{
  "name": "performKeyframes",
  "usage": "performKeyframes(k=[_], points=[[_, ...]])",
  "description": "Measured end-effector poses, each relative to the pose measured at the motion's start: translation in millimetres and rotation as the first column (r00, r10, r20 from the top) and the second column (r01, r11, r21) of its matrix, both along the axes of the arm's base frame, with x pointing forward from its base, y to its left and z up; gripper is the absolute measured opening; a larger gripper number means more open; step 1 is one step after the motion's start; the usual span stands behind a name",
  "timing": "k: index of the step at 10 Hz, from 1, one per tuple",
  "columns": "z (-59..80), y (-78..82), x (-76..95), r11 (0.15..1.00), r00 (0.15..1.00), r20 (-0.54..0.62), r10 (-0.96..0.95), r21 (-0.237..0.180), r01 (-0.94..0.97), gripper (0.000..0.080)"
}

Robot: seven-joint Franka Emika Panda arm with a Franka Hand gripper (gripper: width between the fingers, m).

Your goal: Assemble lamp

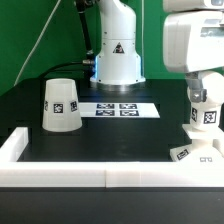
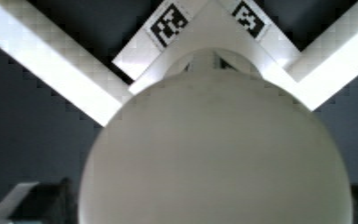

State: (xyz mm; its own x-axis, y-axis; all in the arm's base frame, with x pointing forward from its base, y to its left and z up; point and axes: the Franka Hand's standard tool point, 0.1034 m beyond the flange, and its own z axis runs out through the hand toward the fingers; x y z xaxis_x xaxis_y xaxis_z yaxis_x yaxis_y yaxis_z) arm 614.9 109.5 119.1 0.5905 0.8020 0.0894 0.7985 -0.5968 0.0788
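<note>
Directly beneath the gripper (image 1: 205,120) stands one bulb (image 2: 202,140). Its long axis is upright, running up between the two fingers, and its rounded end fills the wrist view. The jaws are spread wide to either side of the bulb. The pictures do not show whether either pad touches it, and nothing is lifted.

Directly below the gripper, under the bulb, lies the single base (image 1: 190,152). It sits low on the black table (image 1: 100,140) with one square tag showing on its near face.

Well apart from the gripper, toward the exterior view's left, is the one shade (image 1: 60,105). It stands on its wide rim with the narrow end up, so its axis is vertical, and its tag faces the camera.

Between shade and gripper, farther back, the one marker board (image 1: 120,108) lies flat. A low white wall (image 1: 60,168) runs along the table's near edge and turns a corner in front and to the left of the shade.
</note>
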Motion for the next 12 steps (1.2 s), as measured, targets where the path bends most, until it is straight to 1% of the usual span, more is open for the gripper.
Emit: performKeyframes(k=[1, 2, 3, 5, 8, 9, 10, 11, 12], points=[[-0.6, 1.7, 0.5, 0.993, 0.993, 0.004, 0.118, -0.027, -0.118, 0.0699], [-0.9, 3.5, 0.8, 0.983, 0.984, 0.003, 0.18, -0.045, -0.18, 0.0699], [-1.7, 2.7, 0.5, 0.973, 0.975, 0.0, 0.224, -0.054, -0.224, 0.0699], [-4.5, -4.6, -1.3, 0.947, 0.95, -0.01, 0.313, -0.069, -0.313, 0.0699], [-5.2, -6.4, -1.8, 0.916, 0.92, -0.016, 0.393, -0.079, -0.393, 0.0699], [-5.3, -6.7, -1.8, 0.919, 0.922, -0.016, 0.386, -0.078, -0.386, 0.0676], [-5.4, -6.7, -1.8, 0.919, 0.922, -0.016, 0.386, -0.078, -0.386, 0.0676], [-5.4, -6.8, -1.8, 0.919, 0.922, -0.016, 0.386, -0.078, -0.386, 0.0576], [-5.4, -6.8, -1.8, 0.923, 0.926, -0.016, 0.378, -0.077, -0.378, 0.0576]])
